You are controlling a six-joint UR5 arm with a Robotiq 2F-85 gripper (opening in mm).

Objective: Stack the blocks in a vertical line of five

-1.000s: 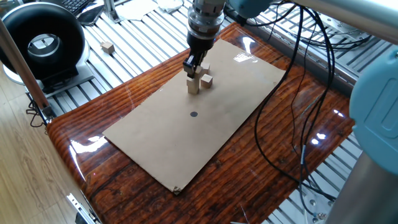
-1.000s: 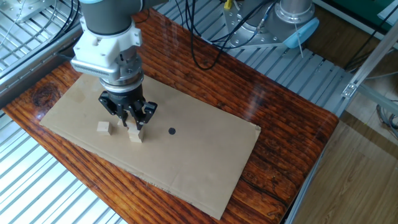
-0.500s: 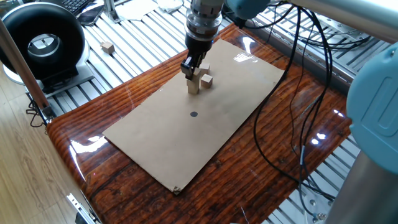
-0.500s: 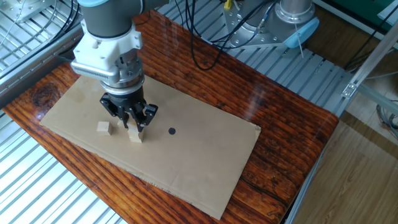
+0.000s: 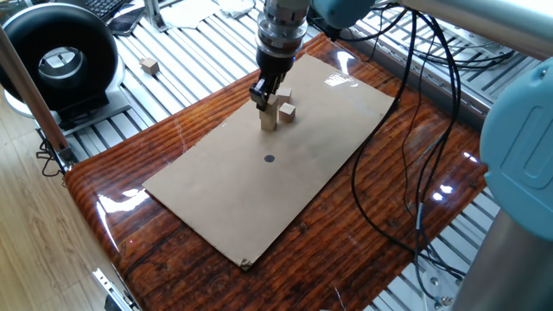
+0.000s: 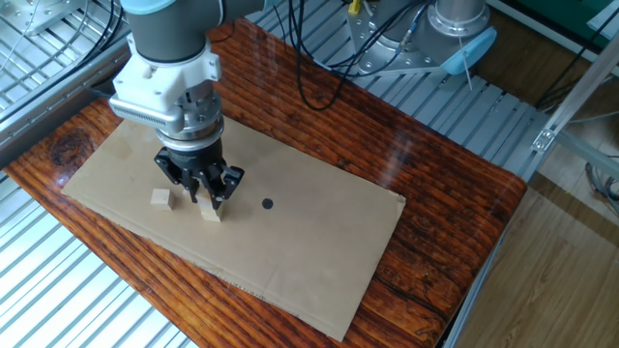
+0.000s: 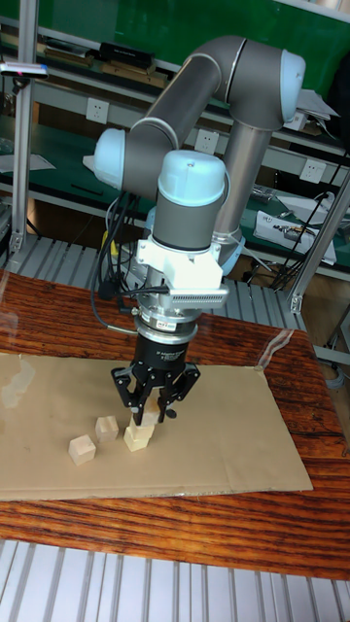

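The shiny red-brown wooden surface [image 5: 415, 147] carries a big flat brown cardboard sheet [image 5: 259, 190]. On the sheet stands a short stack of pale tan wooden cubes [image 7: 137, 436], with two more pale tan cubes [image 7: 82, 449] [image 7: 106, 429] just beside it. One more tan cube [image 5: 149, 65] lies far off on the grey metal slats [image 5: 181, 52]. The gripper [image 7: 146, 412] sits right over the stack. Its black fingers [image 7: 123, 398] are closed on its top cube. A small dark round spot [image 5: 269, 159] is near.
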